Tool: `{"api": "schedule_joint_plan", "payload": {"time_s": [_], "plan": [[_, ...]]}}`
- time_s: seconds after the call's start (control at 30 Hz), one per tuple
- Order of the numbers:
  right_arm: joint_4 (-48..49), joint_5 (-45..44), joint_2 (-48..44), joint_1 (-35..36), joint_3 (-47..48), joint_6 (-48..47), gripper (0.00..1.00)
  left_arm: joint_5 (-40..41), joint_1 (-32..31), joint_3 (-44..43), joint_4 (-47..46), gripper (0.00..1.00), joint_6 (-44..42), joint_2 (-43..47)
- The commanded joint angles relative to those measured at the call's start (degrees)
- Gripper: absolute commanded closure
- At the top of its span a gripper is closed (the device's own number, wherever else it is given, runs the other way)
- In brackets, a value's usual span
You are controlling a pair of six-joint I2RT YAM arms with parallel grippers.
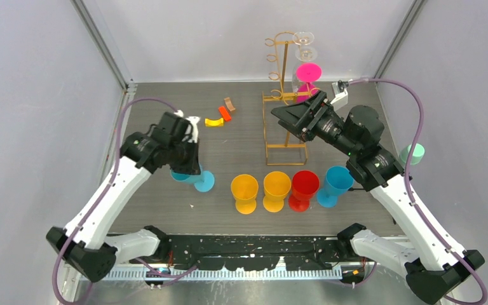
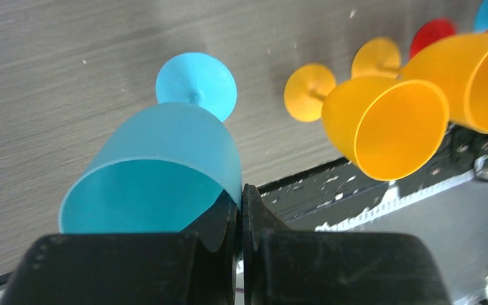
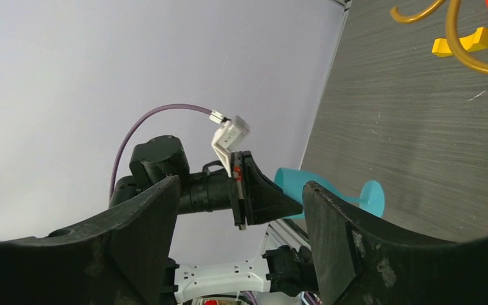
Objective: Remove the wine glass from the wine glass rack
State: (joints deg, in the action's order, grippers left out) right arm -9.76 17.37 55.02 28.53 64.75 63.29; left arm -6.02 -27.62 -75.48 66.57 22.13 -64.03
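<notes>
A yellow cup, an orange cup, a red cup and a blue cup lined the front, barring the low approach to the wine glass rack. A pink glass and clear glasses hung on its right side, the spread right gripper crowding close. Bare table lay left of the rack up to the small blocks and the left gripper's teal glass.

Yel arch blk, red blk, brown blk close together, back L; mint cup far R.

Pale grey walls (metal posts at corners) enclose a dark woodgrain table.
</notes>
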Motion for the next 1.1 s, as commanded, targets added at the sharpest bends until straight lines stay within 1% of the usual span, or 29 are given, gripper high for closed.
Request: {"api": "schedule_joint_plan", "payload": {"time_s": [0.0, 0.07, 0.2, 0.43, 0.6, 0.77, 0.87, 1.07], "plan": [[0.5, -1.1, -0.5, 0.0, -0.1, -1.0, 0.25, 5.5, -7.7, -1.9, 4.8, 1.00, -1.7, -4.5], [0.1, -1.4, -0.6, 0.0, 0.0, -1.1, 0.25, 9.2, -10.2, -1.6, 5.7, 1.00, -1.1, -6.2], [-0.9, -2.0, -1.0, 0.0, 0.0, -1.4, 0.25, 9.5, -13.6, -0.1, 5.6, 1.00, 0.3, -8.7], [-1.1, -2.4, -1.1, 0.0, -0.3, -0.9, 0.26, 9.4, -18.7, 2.1, 2.0, 1.00, 3.4, -9.8], [-0.3, -2.7, -1.4, 0.0, -1.2, 0.2, 0.26, 9.7, -20.7, 3.3, 0.9, 1.00, 4.1, -11.0], [-0.1, -2.7, -1.7, 0.0, -1.5, 0.6, 0.26, 10.3, -21.3, 4.3, 0.2, 1.00, 4.7, -11.5], [-0.1, -2.6, -1.8, 0.0, -1.4, 0.6, 0.26, 10.5, -21.3, 4.7, -0.4, 0.95, 5.0, -11.1], [-0.2, -2.7, -2.1, 0.0, -1.3, 0.6, 0.26, 10.2, -21.3, 4.5, -0.7, 0.83, 5.0, -9.8]]}}
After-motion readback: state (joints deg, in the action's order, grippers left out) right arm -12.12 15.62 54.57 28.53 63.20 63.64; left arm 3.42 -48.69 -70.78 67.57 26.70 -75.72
